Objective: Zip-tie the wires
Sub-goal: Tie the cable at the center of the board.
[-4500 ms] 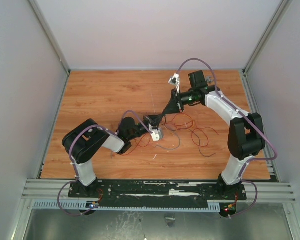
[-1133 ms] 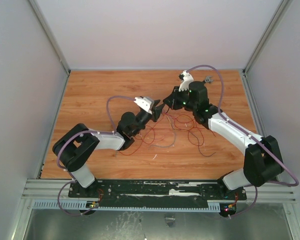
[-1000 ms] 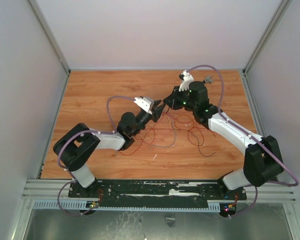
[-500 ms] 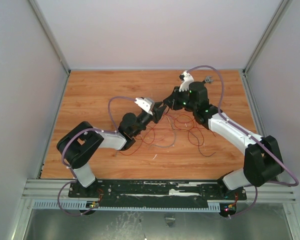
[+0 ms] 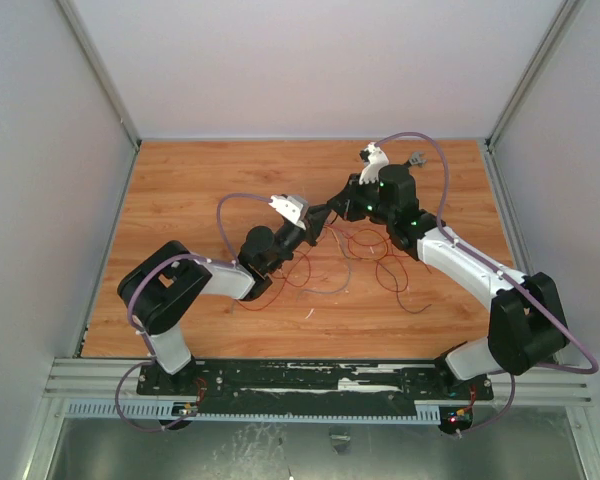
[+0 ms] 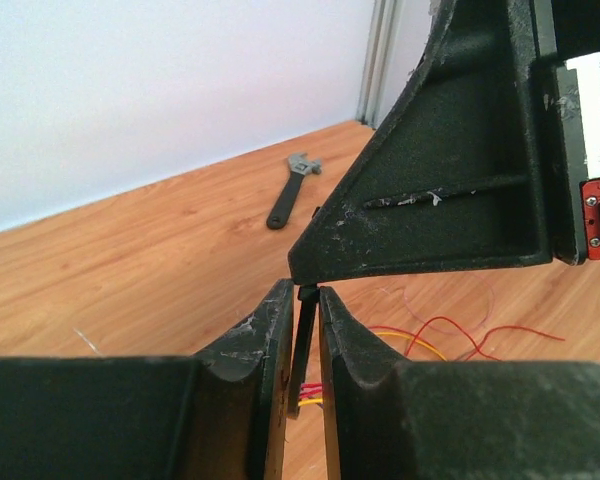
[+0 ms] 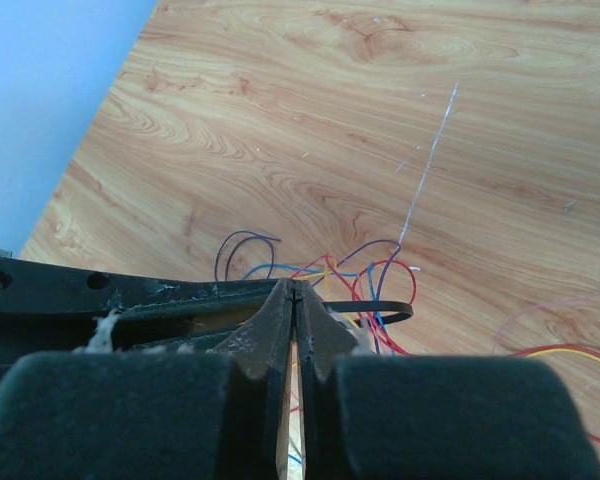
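At the near edge of the table the 2 arms are bolted side by side, and both reach inward so their tips meet over the middle of the wood. The left gripper has its jaws drawn narrow with the zip tie standing nearly upright in the slot between them; whether the pads actually press on the strip I cannot tell. Right above it the right gripper is clamped tight, fingers together, pinching the zip tie at its upper end, and a stretch of the black strip curls out sideways from its tips. Under and just in front of the 2 grippers the wires lie loose on the table, mostly red loops with a few blue, yellow and dark strands. Farther back, near the rear wall, a small grey wrench lies flat on the wood, well apart from the tangle
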### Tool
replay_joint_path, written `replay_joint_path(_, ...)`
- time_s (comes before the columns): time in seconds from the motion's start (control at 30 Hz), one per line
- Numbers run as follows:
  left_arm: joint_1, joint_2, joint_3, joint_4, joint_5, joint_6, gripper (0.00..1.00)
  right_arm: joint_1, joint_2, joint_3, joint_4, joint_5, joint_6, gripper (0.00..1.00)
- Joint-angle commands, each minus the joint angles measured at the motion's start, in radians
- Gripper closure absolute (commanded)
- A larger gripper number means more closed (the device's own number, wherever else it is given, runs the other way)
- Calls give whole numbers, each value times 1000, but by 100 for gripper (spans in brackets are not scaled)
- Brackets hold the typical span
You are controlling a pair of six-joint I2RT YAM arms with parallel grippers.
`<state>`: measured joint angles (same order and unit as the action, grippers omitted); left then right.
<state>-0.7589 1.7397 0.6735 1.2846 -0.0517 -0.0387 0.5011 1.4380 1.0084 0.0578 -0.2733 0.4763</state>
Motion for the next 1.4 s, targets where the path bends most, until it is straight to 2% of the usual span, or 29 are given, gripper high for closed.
replay_joint_path(0.0, 9, 17, 28, 57, -16, -14, 81, 9, -22, -15, 31, -3, 19, 100)
replay_joint_path(0.33, 8, 14, 1, 90, 2, -37, 100, 8, -13, 16, 15, 40, -1, 100)
replay_joint_path(0.57, 8, 20, -70, 155, 20, -68, 100, 3, 3, 80, -1, 84, -17, 100)
replay_joint_path(1.03, 4, 50, -130, 171, 12, -69, 100, -17, 31, 211, -30, 106, -37, 100)
replay_joint_path(1.37, 4, 74, -147, 186, 4, -64, 100, -31, 30, 228, -36, 102, -44, 100)
